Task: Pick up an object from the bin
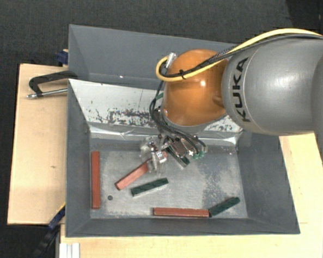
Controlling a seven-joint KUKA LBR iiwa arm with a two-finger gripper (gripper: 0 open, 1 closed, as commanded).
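Hanging low in the grey bin [267, 184], the claw [155, 157] sits near the back wall, about midway across the floor and just below the arm's orange cover [194, 89]. Its tip is right at the upper end of a salmon-pink stick [132, 178], which lies slantwise on the floor and runs down and to the left from the claw. Whether the claw is spread, pressed together or already pinching that stick cannot be told, because the metal parts at the tip run together with the stick's end. The stick looks flat on the floor along its length, so I judge that nothing has been lifted yet. Just beside it, on the lower right, a dark green stick [149, 186] lies at a similar slant, close but apart from the pink one. The rest are well away: a red stick [95, 180] lengthwise along the left wall, a red-brown stick [181, 212] along the front wall, and a second green stick [224, 206] just at its right end. As for progress, the approach seems done and the claw is down at a likely target. What is left is a sure grip on the pink stick's end, then raising it clear of the bin.
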